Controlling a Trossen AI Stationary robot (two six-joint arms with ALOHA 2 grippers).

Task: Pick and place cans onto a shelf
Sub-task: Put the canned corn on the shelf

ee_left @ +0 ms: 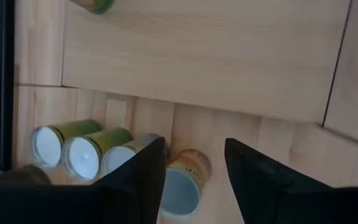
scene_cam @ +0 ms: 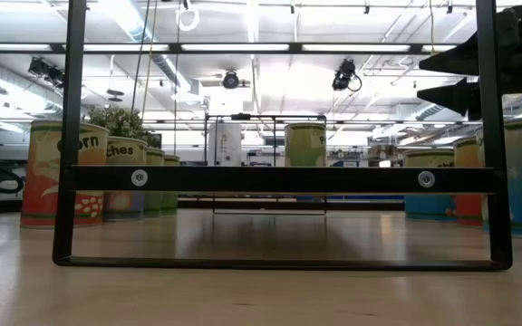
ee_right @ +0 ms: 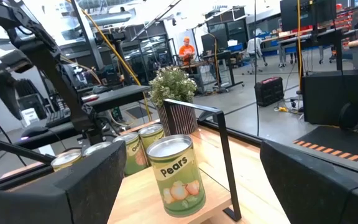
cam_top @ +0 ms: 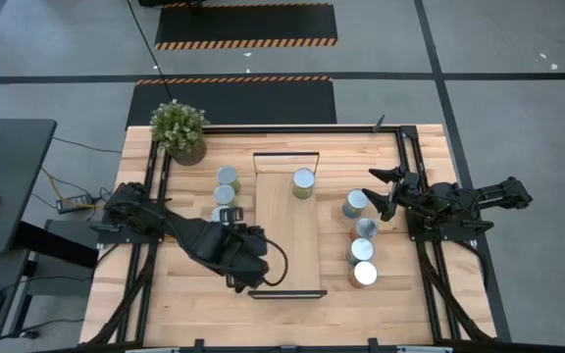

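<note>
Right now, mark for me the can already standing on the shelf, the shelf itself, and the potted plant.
can on the shelf (cam_top: 304, 182), high view, its silver top.
shelf (cam_top: 288, 245), high view, bare board.
potted plant (cam_top: 178, 124), high view, its leaves.

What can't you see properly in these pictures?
- High view: the left arm covers some of the left cans, so they cannot be counted for sure.
- Low view: the shelf bar crosses the shelf can and hides its lower part.
- Left wrist view: the picture's edge cuts off most of the shelf can.
- Right wrist view: the person far behind is too small to make out.
</note>
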